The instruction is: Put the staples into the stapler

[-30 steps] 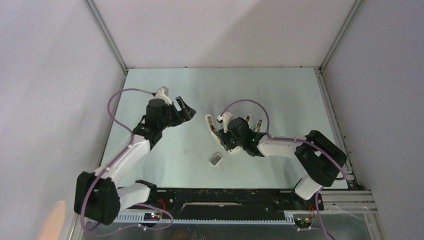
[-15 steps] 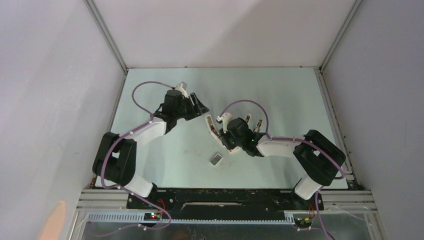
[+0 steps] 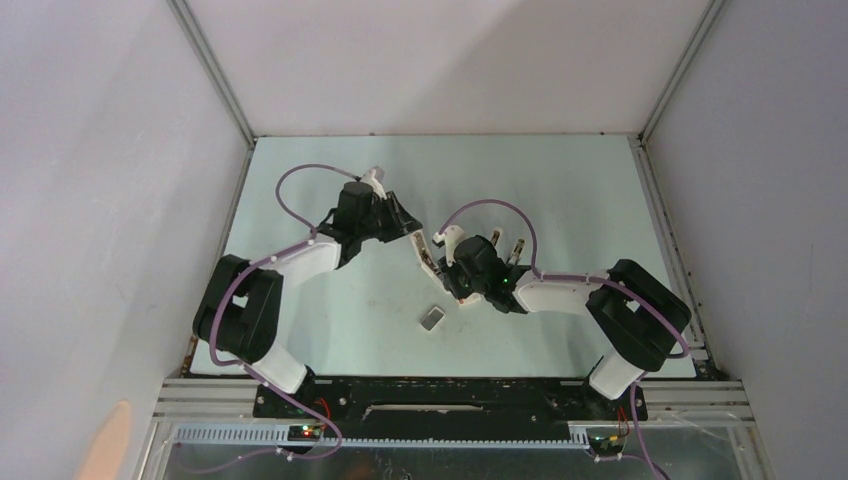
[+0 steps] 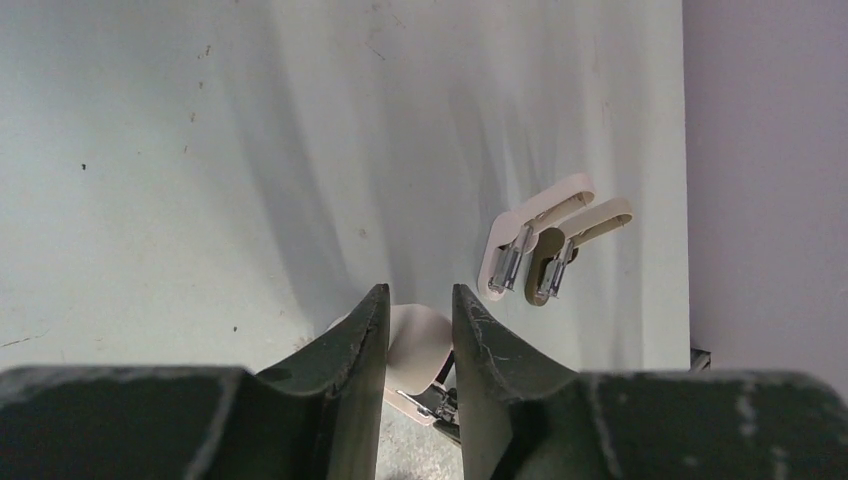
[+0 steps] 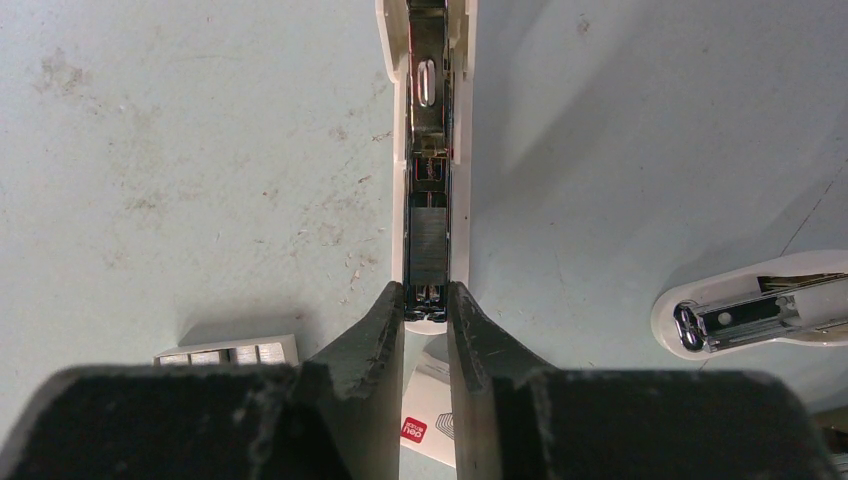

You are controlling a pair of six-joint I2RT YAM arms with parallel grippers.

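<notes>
The stapler (image 3: 424, 250) is a long whitish one lying opened on the table, its metal channel (image 5: 428, 150) facing up. My right gripper (image 5: 427, 295) is shut on its near end. My left gripper (image 4: 420, 300) is part open near the rounded beige far end of the stapler (image 4: 415, 345), not yet gripping it. In the top view the left gripper (image 3: 410, 232) and right gripper (image 3: 447, 272) face each other along the stapler. The staples (image 3: 433, 318), a small grey tray, lie on the table in front of the right gripper, and in the right wrist view the staples (image 5: 228, 352) sit left of its fingers.
Two more staplers (image 3: 507, 250) lie side by side right of the right wrist, and these two staplers (image 4: 535, 240) show ahead in the left wrist view. A white printed box (image 5: 432, 418) lies under the right fingers. Enclosure walls ring the table.
My left arm swung right to the stapler's far end and its jaws closed from wide open to part open. The right gripper tightened slightly on the near end and stayed in place.
</notes>
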